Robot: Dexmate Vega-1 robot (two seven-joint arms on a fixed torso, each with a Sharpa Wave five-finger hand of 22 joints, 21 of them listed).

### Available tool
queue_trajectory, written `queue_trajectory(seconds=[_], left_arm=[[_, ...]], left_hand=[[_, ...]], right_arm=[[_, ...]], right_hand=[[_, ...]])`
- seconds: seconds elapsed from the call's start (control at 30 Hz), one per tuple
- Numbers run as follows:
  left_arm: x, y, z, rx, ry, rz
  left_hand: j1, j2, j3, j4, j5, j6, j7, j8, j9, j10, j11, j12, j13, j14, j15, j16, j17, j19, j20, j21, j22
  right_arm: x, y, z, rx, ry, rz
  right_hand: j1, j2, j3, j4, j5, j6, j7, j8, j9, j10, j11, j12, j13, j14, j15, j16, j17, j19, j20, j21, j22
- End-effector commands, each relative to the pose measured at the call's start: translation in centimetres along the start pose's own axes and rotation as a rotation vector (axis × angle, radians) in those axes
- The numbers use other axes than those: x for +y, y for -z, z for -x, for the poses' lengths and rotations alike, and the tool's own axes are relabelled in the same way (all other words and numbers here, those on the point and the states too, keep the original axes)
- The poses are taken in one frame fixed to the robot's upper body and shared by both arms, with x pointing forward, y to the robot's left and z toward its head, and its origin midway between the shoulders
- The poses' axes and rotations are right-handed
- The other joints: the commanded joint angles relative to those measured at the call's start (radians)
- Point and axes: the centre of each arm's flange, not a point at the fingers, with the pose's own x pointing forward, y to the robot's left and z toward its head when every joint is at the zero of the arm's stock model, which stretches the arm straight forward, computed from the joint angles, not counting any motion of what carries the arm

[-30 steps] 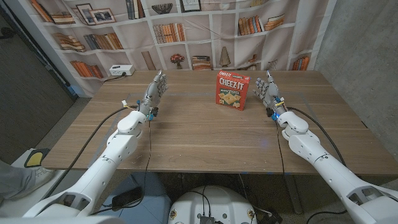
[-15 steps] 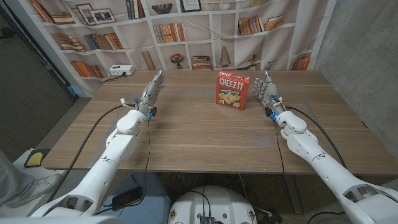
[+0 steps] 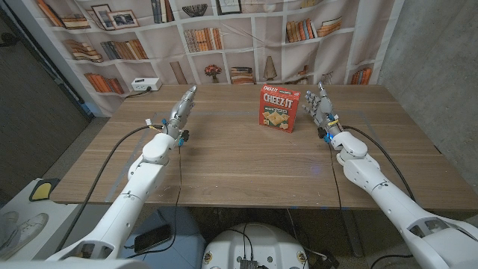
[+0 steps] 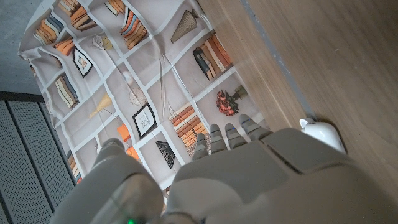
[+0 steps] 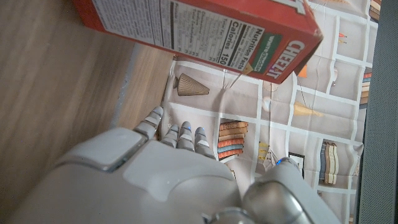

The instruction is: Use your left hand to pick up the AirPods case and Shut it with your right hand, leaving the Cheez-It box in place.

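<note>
Broadly, the wooden tabletop is spreading across the scene, backed by a curtain printed with bookshelves. Both white arms are reaching in from the near edge, and each is stopping roughly halfway across the wood, which reads as a waiting pose, not a reach.

Between the two hands, toward the far side, the red Cheez-It box is standing upright. It is sitting just beside the right hand without touching it, so any sweep of that arm toward the middle could knock it, and the task wants it left where it is.

Over on the other side, the left hand is standing raised above the wood, fingers stretched out and together, holding nothing. The right hand is likewise raised and empty, its fingers spread apart and pointing forward.

Smallest of all, the AirPods case is appearing as a white rounded shape lying on the wood right beside the left hand in the left wrist view; whether its lid is up cannot be told. It is not yet picked up, so the lift is still ahead.
</note>
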Motion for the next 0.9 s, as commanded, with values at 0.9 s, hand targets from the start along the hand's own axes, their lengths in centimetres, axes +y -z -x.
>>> queue_trajectory(seconds=[0.9], left_arm=[[-1.1,-1.2,2.5,0.038,-0.264,-0.204]], left_hand=[[0.007,-0.037,-0.043,-0.017,0.048,-0.004,0.063,0.013,0.002,0.057,-0.013,0.024,-0.003,0.046,-0.021,0.017,-0.002,0.073,-0.032,-0.025,0.0]], right_arm=[[-0.8,0.1,0.7,0.011,-0.032,0.054]], right_hand=[[-0.002,-0.01,-0.014,-0.004,0.004,-0.006,-0.007,-0.001,0.003,-0.007,-0.015,0.0,0.0,-0.036,-0.038,-0.004,0.0,-0.029,-0.007,-0.003,0.005]])
